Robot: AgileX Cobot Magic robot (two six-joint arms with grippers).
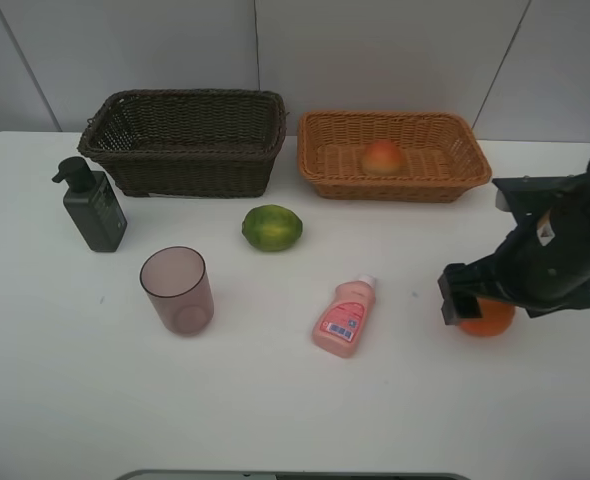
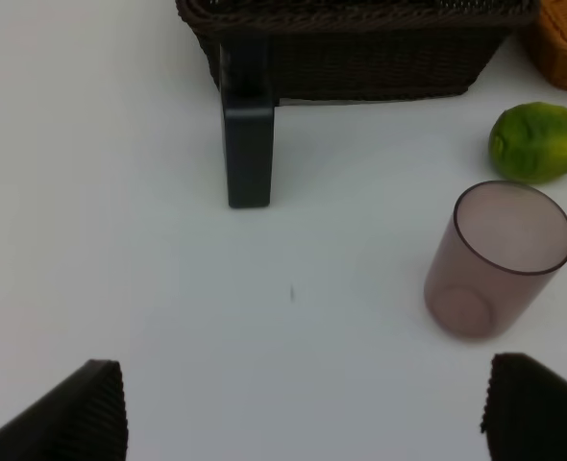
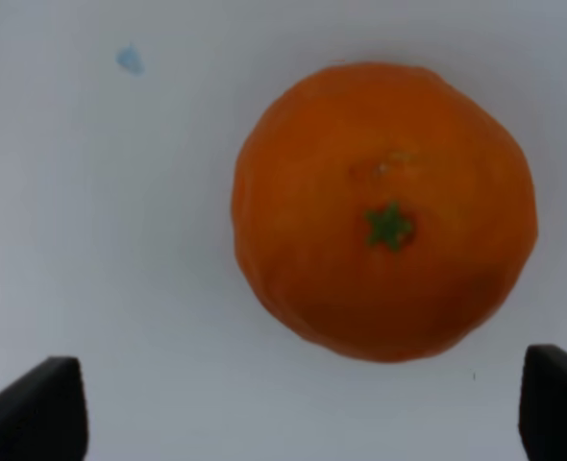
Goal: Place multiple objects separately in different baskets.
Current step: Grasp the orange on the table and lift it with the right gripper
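The right hand (image 3: pixel 296 408) hangs spread wide directly over the orange (image 3: pixel 384 211) on the tabletop (image 1: pixel 275 400), not touching it, while the left hand (image 2: pixel 303 413), likewise spread and empty, has the cup (image 2: pixel 495 259) just ahead.

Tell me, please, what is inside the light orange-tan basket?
One peach-red fruit sits on the floor of the light orange-tan basket, near its middle. No other item shows inside; its near wall hides a strip of the floor.
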